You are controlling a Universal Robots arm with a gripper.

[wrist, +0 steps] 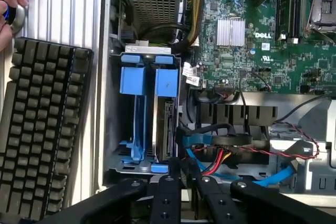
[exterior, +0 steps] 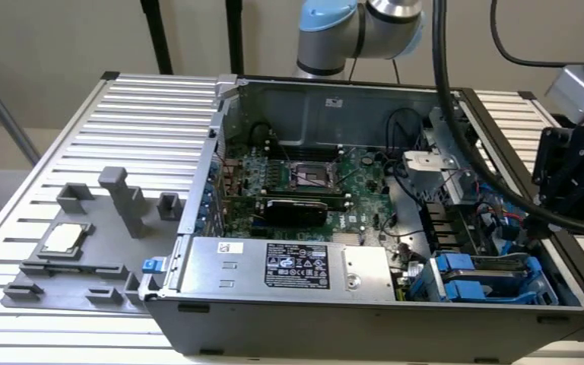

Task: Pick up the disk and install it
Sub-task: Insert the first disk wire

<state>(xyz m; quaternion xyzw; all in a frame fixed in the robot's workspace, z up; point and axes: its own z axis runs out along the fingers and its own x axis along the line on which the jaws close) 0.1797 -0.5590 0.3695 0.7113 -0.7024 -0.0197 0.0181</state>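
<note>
disk [wrist: 168,127]: dull silver-grey metal | rails [wrist: 166,82]: smooth blue plastic | case [exterior: 373,99], upper centre: matt grey sheet metal | table [exterior: 119,106], upper left: pale ribbed metal, satin | keyboard [wrist: 42,129]: matt black plastic | fixture [exterior: 79,266], lower left: matt grey plastic

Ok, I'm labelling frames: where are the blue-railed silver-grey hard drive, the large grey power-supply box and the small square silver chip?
Blue-railed silver-grey hard drive [wrist: 167,127]: wrist view, its grey metal edge.
Large grey power-supply box [exterior: 297,265]: exterior view, its black label.
Small square silver chip [exterior: 61,239]: exterior view, its top face.

Ext high, wrist close; shared: drive bay [wrist: 148,49]
</note>
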